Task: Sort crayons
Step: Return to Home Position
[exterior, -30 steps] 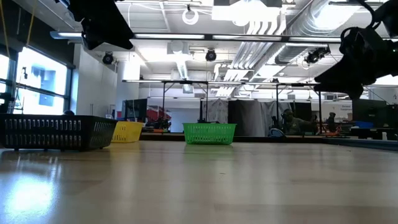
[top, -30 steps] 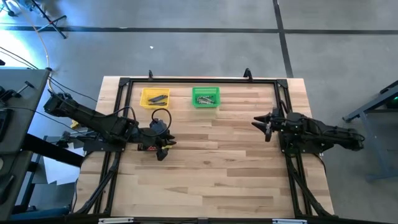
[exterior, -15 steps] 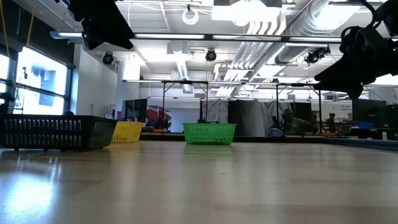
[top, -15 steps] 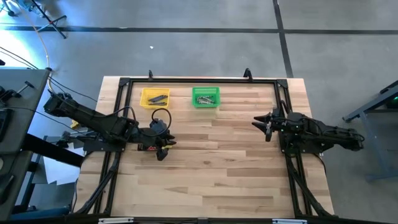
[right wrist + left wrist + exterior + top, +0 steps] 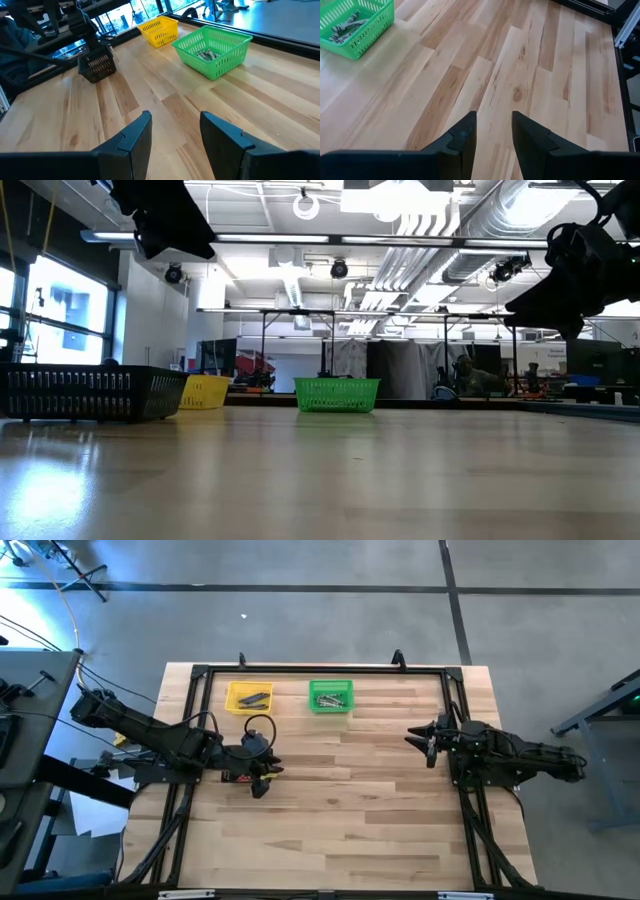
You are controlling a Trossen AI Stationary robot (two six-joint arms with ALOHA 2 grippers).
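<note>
A light wooden table (image 5: pixel 350 810) has three little bins on it. The small yellow mesh bin (image 5: pixel 249 697) and the small green mesh bin (image 5: pixel 330 696) sit side by side near the far edge, a bit apart. The small black mesh bin (image 5: pixel 97 65) sits on the left arm's side of the table. From above, that arm hides most of it.

The crayons (image 5: pixel 253 698) are short thin sticks, and the ones that show are inside bins. In the yellow bin a few dark grey ones lie flat. Their long sides run mostly across the bin, tipped a little. In the green bin a heap of grey ones lies on the bottom. They point many ways, and some cross over each other. The dark mesh walls hide what is in the black bin, so I cannot tell which way anything in there points.

The left gripper (image 5: pixel 492 116) hangs above the table near the black bin. It points across the boards toward the right arm's side. Its two dark fingers are spread apart with bare wood showing between them, and it holds nothing.

The right gripper (image 5: pixel 175 116) hangs above the right side of the table, well apart from all three bins. It points toward the left arm. Its fingers are parted too, and it is empty.
</note>
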